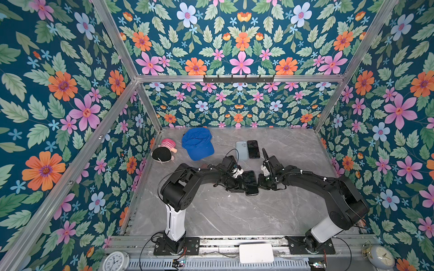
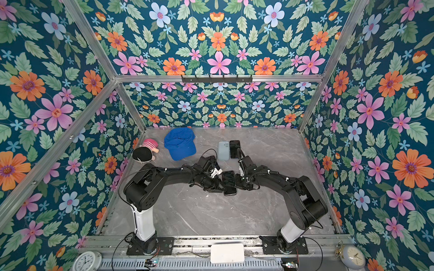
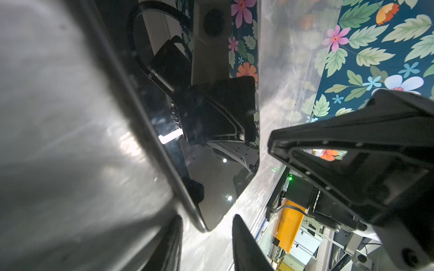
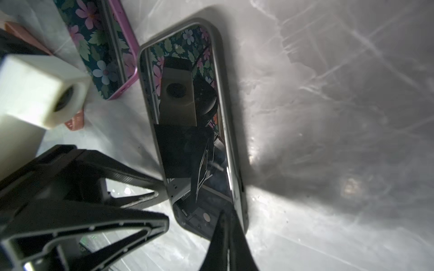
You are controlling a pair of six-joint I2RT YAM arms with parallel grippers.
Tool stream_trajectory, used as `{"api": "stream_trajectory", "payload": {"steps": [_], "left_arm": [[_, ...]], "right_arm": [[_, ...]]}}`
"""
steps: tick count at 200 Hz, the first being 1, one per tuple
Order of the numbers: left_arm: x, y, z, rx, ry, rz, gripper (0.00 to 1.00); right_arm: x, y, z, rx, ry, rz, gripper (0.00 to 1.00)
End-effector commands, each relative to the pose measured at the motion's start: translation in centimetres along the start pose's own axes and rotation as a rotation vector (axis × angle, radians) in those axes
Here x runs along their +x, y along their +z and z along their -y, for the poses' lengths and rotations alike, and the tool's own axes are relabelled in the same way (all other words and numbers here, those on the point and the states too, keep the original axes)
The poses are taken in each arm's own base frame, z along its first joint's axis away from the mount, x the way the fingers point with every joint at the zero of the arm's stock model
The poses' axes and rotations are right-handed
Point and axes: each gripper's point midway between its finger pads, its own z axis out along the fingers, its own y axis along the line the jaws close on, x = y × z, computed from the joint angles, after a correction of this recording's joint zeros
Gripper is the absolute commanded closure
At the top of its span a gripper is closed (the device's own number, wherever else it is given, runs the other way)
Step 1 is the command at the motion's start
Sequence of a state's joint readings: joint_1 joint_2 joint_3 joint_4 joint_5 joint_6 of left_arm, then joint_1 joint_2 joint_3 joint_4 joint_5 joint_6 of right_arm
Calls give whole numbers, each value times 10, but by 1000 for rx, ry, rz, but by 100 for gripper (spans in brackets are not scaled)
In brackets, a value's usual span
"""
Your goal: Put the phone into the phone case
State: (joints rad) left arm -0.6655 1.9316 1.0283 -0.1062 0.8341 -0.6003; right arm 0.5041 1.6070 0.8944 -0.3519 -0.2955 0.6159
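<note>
Left pincer (image 1: 241, 185) part open at 9 o'clock of phone (image 1: 250, 181); right pincer (image 1: 259, 184) closed, touching its 3 o'clock edge.

Clock (image 1: 115, 261) — hour numerals on its dial.

Two dark phones (image 1: 250, 182) (image 1: 253, 149), one pale blue phone-shaped slab (image 1: 242, 150), one cap (image 1: 198, 146), one plush doll (image 1: 164, 151), two clocks (image 1: 116, 261) (image 1: 381, 257)

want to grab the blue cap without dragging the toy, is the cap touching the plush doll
Apart. Both top views show a strip of bare table between the blue cap and the plush doll.
</note>
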Motion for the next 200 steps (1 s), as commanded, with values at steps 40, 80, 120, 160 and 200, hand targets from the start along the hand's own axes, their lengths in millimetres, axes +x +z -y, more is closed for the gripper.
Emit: {"api": "stream_trajectory", "payload": {"steps": [40, 80, 120, 160, 200], "left_arm": [[10, 0, -7, -10, -57, -1, 62], [7, 5, -7, 8, -66, 2, 64], [5, 8, -9, 14, -68, 0, 66], [5, 10, -10, 18, -71, 0, 69], [6, 11, -10, 27, -74, 1, 70]], "right_arm": [[19, -2, 7, 8, 16, -54, 86], [20, 3, 1, -16, 16, -66, 86], [23, 7, 1, -21, 18, -81, 87], [27, 9, -4, -49, 23, -95, 90], [34, 14, -13, -99, 37, -118, 93]]}}
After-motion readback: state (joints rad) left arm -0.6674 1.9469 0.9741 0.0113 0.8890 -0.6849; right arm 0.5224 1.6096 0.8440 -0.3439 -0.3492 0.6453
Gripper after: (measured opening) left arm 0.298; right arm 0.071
